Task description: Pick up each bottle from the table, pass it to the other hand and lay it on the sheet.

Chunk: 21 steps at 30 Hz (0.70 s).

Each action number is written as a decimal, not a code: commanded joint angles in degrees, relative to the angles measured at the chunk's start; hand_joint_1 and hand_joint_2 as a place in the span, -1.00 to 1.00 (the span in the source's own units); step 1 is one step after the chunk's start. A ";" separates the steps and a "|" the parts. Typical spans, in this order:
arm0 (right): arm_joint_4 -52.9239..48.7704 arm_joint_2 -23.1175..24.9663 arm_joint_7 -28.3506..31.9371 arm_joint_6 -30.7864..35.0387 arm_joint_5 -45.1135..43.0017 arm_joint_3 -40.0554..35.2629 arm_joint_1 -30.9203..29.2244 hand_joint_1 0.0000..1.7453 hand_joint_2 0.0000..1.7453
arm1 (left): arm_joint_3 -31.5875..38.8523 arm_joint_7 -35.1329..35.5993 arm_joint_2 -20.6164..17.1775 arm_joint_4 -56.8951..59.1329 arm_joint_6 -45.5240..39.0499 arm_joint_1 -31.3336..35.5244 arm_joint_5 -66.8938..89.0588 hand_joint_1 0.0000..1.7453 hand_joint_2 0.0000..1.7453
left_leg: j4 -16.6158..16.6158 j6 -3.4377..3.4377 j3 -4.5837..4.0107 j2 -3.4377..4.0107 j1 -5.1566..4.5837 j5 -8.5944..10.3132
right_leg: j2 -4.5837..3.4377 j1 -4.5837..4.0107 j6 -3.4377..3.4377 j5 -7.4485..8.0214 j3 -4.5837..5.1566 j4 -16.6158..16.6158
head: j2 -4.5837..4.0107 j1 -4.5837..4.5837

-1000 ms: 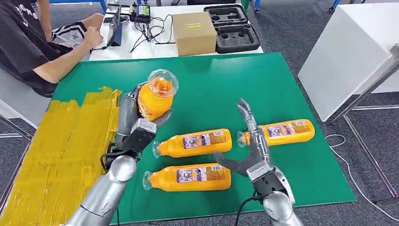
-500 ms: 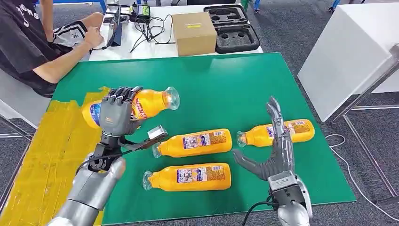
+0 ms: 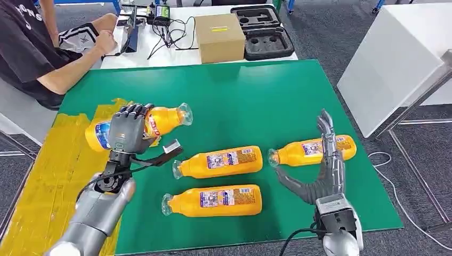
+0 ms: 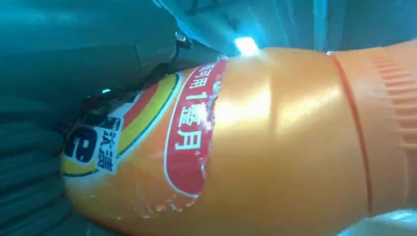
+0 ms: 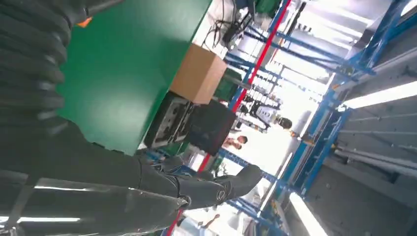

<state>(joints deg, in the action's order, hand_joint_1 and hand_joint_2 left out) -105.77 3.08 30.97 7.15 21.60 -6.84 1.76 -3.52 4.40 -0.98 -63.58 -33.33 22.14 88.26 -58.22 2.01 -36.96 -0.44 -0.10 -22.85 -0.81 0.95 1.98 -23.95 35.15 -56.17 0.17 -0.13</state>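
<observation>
The left hand (image 3: 127, 133) grips a bottle (image 3: 162, 119) sideways above the yellow sheet (image 3: 53, 165); the right hand (image 3: 322, 170) hangs spread and empty over the counter (image 3: 250, 96).

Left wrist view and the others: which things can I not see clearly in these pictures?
- Held bottle: mouth end cut off in the left wrist view; the left hand covers its middle in the head view.
- Label text on the three lying bottles: too small.
- Right hand: fingers partly out of frame in the right wrist view.
</observation>
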 commanded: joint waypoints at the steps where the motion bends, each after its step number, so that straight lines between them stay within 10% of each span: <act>1: 2.47 1.74 -0.70 -1.09 0.70 3.22 -2.94 -1.00 1.00 | -8.99 14.55 -6.69 10.79 6.95 5.42 1.74 1.00 1.00 | 0.02 -0.12 0.19 0.05 0.05 -0.05 | 0.05 -0.06 -0.11 -0.04 -0.16 0.01 | 0.00 0.02; 21: 1.89 2.38 -1.71 -1.80 0.90 3.37 -3.18 -1.00 1.00 | -6.95 14.81 -5.37 12.31 11.06 5.70 1.74 1.00 1.00 | 0.01 -0.08 0.09 0.05 0.04 -0.03 | 0.04 -0.05 -0.07 -0.02 -0.10 0.02 | 0.00 0.00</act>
<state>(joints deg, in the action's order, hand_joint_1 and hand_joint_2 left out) -105.88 4.48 30.27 5.86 22.29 -5.35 0.36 -10.80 19.91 -6.95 -56.19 -24.13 24.61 90.03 -58.22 2.01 -36.99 -0.39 -0.10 -22.85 -0.83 0.94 1.98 -23.95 35.17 -56.18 0.17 -0.13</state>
